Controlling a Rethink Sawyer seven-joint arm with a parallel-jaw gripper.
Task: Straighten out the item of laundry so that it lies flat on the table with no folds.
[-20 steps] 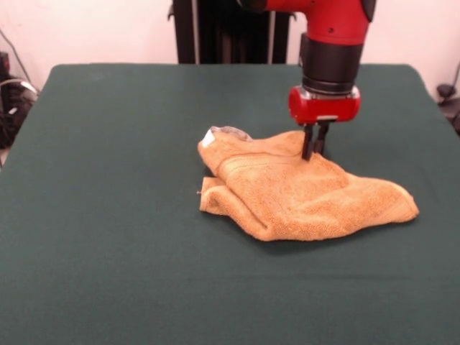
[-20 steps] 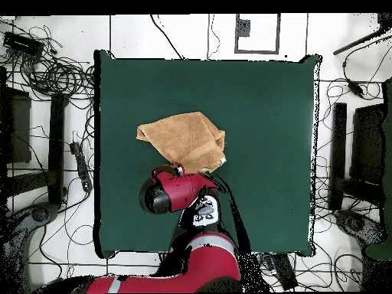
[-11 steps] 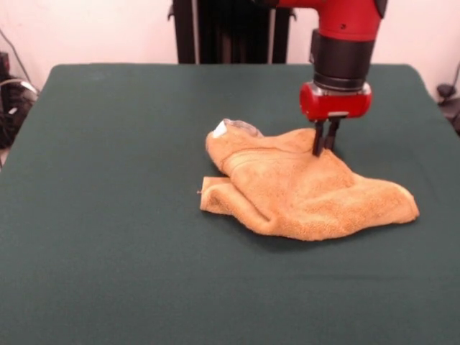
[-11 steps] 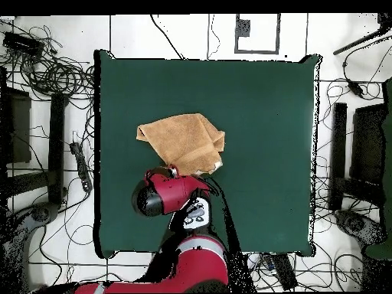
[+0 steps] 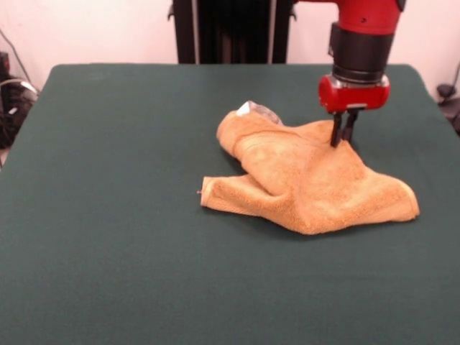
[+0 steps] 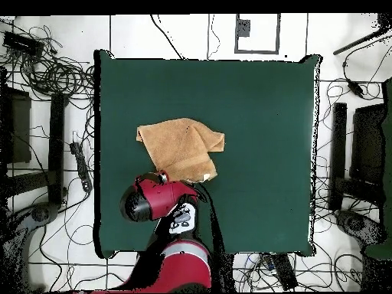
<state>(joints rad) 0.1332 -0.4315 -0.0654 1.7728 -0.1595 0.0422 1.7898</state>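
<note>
Under my gripper [image 5: 343, 138] lies the rear edge of the towel [image 5: 309, 183], and I see the two dark fingers [image 5: 337, 131] drawn close together with a fold of that orange-tan cloth pinched between their tips. The cloth rises in a small peak to meet them, so the hold is on the towel itself, not on the table [image 5: 108, 180]. From the gripper the towel spreads forward and to both sides in the front view: one rounded lobe runs out below and to the right of the tips, lying low on the green cloth, while a thicker, doubled-over roll runs away to the left. At the end of that roll, well to the left of the gripper and at about the same depth, a pale tag [image 5: 251, 109] pokes up from the bunched corner. Nearer the camera and left of the gripper, a lower layer sticks out as a flat corner on the table.

In the overhead view the red wrist covers the gripper [image 6: 161, 177] almost wholly; the towel [image 6: 182, 145] fans out from it toward the middle of the table [image 6: 260, 115], folded over on itself, with bare green cloth on every side.
</note>
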